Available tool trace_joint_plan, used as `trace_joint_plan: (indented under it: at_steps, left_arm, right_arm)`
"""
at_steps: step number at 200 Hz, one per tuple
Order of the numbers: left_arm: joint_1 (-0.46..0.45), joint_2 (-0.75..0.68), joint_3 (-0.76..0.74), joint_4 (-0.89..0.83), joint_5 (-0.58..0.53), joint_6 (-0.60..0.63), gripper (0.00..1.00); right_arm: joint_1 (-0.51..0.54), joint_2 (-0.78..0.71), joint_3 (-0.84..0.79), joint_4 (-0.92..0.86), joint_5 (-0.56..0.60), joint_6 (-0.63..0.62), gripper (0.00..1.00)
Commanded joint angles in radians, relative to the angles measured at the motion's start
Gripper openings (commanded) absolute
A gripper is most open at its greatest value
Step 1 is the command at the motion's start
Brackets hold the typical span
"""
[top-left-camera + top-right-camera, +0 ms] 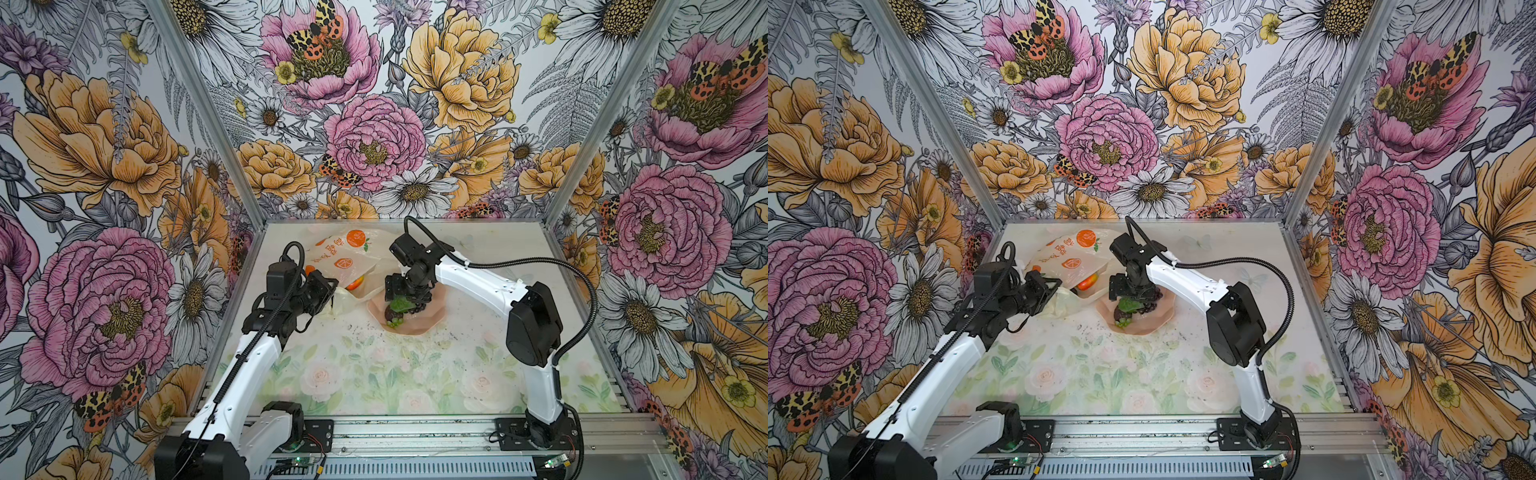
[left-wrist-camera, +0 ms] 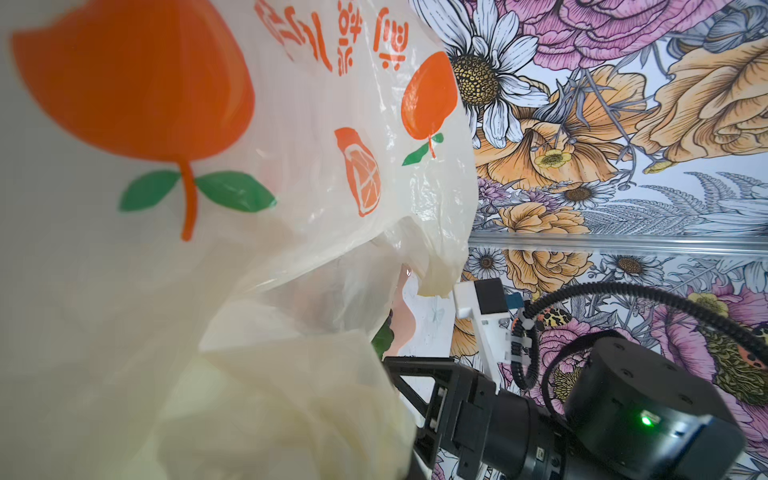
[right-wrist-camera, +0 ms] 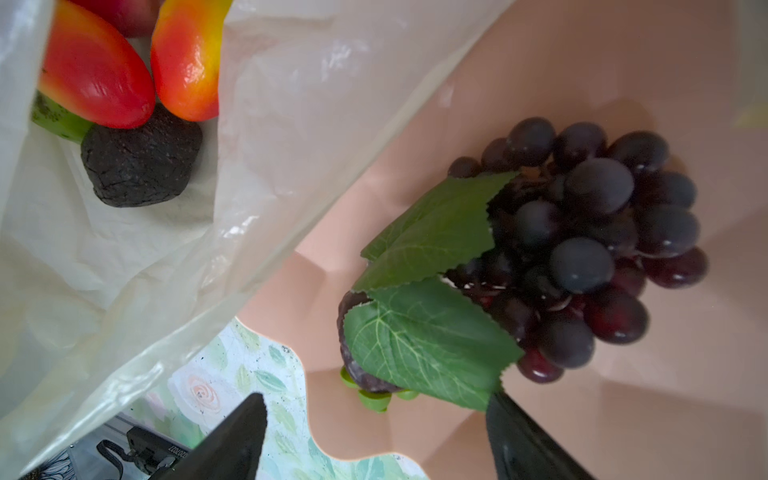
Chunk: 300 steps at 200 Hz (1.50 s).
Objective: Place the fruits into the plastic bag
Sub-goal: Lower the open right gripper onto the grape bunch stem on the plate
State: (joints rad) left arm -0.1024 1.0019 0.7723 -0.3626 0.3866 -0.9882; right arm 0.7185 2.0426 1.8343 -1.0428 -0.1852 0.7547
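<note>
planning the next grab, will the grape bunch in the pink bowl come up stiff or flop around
The grape bunch is many small berries clustered together, so it will probably sag and swing when lifted. Its glossy berries may slip from a pinch. Its leaf looks thin, likely to bend under load.

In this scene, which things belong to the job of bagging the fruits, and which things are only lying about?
Belongs to the job: plastic bag, pinched by the shut left gripper; grape bunch under the open right gripper; dark round fruit beside it; red-orange fruits and avocado already in the bag.
Only lying about: pink bowl holding the grapes; floral table mat; flowered walls.
</note>
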Motion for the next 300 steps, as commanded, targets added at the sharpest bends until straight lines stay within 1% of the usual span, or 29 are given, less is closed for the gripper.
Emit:
trace_joint_plan:
  at_steps: [1, 34, 77, 112, 136, 160, 185, 218, 236, 257, 277, 300]
  left_arm:
    - [-0.001, -0.035, -0.001, 0.004, -0.008, 0.012, 0.0]
    - [0.005, -0.089, -0.028, 0.002, -0.024, 0.011, 0.0]
    - [0.012, -0.091, -0.036, 0.004, -0.006, 0.013, 0.0]
    - [0.006, -0.086, -0.036, 0.011, -0.006, 0.011, 0.0]
    - [0.0, -0.089, -0.039, 0.011, -0.006, 0.007, 0.0]
    - [-0.002, -0.098, -0.043, 0.013, -0.006, 0.005, 0.0]
    - [-0.001, -0.114, -0.048, 0.012, -0.012, 0.0, 0.0]
    - [0.007, -0.134, -0.058, 0.014, -0.016, -0.004, 0.0]
    - [0.012, -0.137, -0.058, 0.014, -0.014, -0.004, 0.0]
    - [0.015, -0.134, -0.057, 0.016, -0.012, -0.003, 0.0]
    - [0.015, -0.131, -0.056, 0.014, -0.008, 0.0, 0.0]
    - [0.016, -0.128, -0.06, 0.013, 0.0, 0.0, 0.0]
  right_arm:
    - [-0.008, 0.033, 0.066, 0.0, -0.032, 0.019, 0.81]
    - [-0.005, 0.106, 0.094, -0.002, -0.056, 0.04, 0.77]
    - [0.017, 0.149, 0.105, -0.003, -0.048, 0.068, 0.73]
    - [0.032, 0.157, 0.067, -0.002, -0.038, 0.086, 0.73]
    - [0.033, 0.157, 0.052, -0.003, -0.027, 0.086, 0.77]
    - [0.033, 0.113, 0.015, -0.003, 0.031, 0.078, 0.81]
    - [0.03, 0.059, -0.02, -0.006, 0.062, 0.066, 0.85]
    - [0.017, -0.023, -0.023, -0.021, 0.085, 0.044, 0.87]
    - [-0.007, -0.075, -0.056, -0.026, 0.091, 0.046, 0.88]
    - [-0.036, -0.119, -0.101, -0.041, 0.13, 0.018, 0.88]
    - [-0.063, -0.124, -0.131, -0.048, 0.135, -0.009, 0.88]
    - [-0.089, -0.093, -0.131, -0.049, 0.131, -0.036, 0.88]
